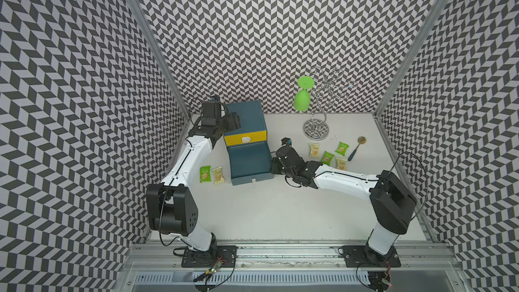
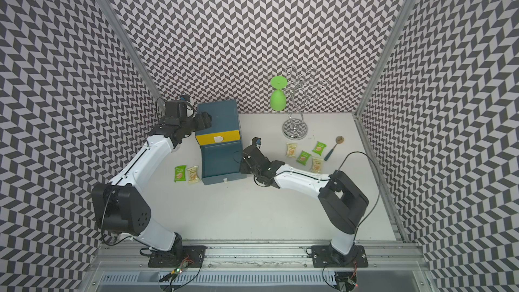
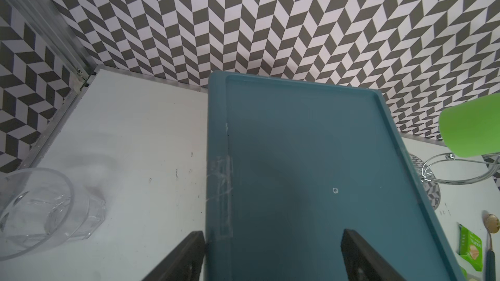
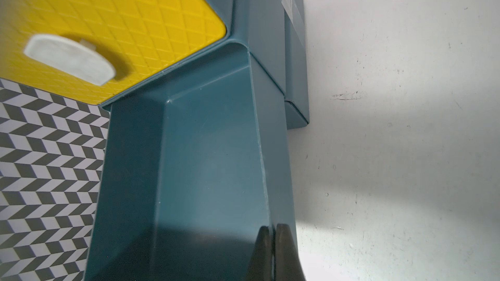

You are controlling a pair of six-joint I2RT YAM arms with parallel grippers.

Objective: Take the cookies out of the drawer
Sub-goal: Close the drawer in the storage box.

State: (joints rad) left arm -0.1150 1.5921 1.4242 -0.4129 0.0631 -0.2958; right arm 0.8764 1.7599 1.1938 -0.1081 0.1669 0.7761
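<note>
Already out of the pulled-open teal drawer (image 1: 248, 164), cookies (image 1: 205, 174) lie on the table (image 1: 266, 214): two at the drawer's 9 o'clock, four at 3 o'clock, beside a spoon (image 1: 355, 149). Left end effector (image 3: 272, 236) gapes astride the top edge of the cabinet (image 1: 247, 115); right end effector (image 4: 276, 229), fingers together, sits at the drawer's 3 o'clock wall. A chrome rack (image 1: 316, 131) with a green goblet (image 1: 302, 100) stands at 1 o'clock; 6 o'clock lies open. A clear glass (image 3: 40, 212) shows only from the left wrist.

No wording can be read anywhere. Print is carried by the small green sealed cookie packet (image 3: 471, 245) and a cream-yellow sealed cookie packet (image 1: 314, 150), but it is too small and blurred.
</note>
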